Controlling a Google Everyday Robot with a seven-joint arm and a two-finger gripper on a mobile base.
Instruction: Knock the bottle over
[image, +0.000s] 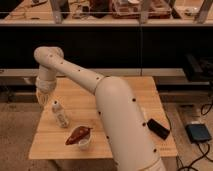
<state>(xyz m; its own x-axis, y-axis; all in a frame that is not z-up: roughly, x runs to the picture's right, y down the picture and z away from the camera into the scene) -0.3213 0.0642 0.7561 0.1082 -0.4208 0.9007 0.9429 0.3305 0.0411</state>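
Note:
The bottle (60, 114) is small, whitish and translucent with a pale cap. It stands on the left part of the wooden table (125, 95). My gripper (43, 96) hangs at the end of the white arm, just above and to the left of the bottle's cap, over the table's left edge. It is close to the bottle, and I cannot tell whether they touch. The arm sweeps from the lower right across the table's middle.
A small white cup (84, 143) with a reddish-brown object (78, 135) on it sits at the front, right of the bottle. A black flat object (159, 128) lies near the right front edge. Dark shelving stands behind the table. A blue box (199, 132) is on the floor at the right.

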